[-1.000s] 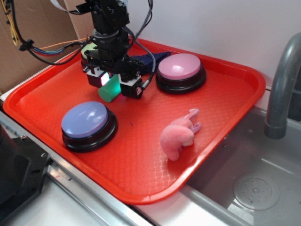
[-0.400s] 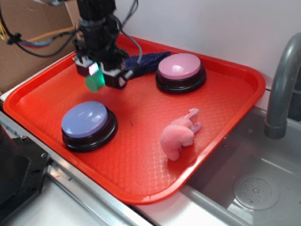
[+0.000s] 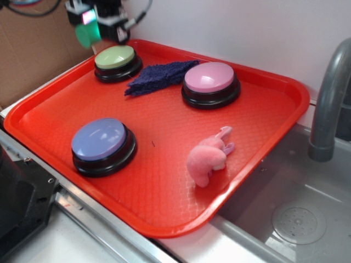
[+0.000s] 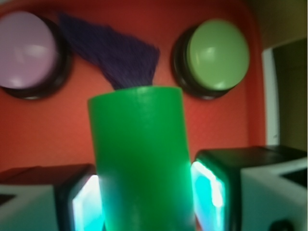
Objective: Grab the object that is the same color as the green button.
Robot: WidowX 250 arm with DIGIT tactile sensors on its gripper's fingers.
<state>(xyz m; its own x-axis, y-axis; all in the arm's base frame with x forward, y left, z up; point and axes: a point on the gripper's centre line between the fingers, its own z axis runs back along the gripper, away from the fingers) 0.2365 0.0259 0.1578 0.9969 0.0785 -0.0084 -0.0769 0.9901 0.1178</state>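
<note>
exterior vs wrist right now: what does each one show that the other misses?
Only exterior: lavender-blue button, pink plush toy, faucet, sink basin.

Only wrist: close view of the glowing pads clamping the cylinder's sides.

Both: claw shut on the green cylinder, held above the red tray; green button, pink button, dark blue cloth.

The green cylinder [image 4: 139, 159] looks like smooth plastic with a soft sheen, pinched between the gripper's [image 4: 144, 202] glossy, glowing pads [image 4: 207, 192]. The green button [image 3: 114, 57] has a smooth satin dome on a black plastic base. The red tray [image 3: 164, 186] is plastic with a fine embossed grid. The dark blue cloth [image 3: 156, 75] is fuzzy and matt, the pink toy [image 3: 208, 156] soft plush, the faucet [image 3: 329, 98] dull grey metal
</note>
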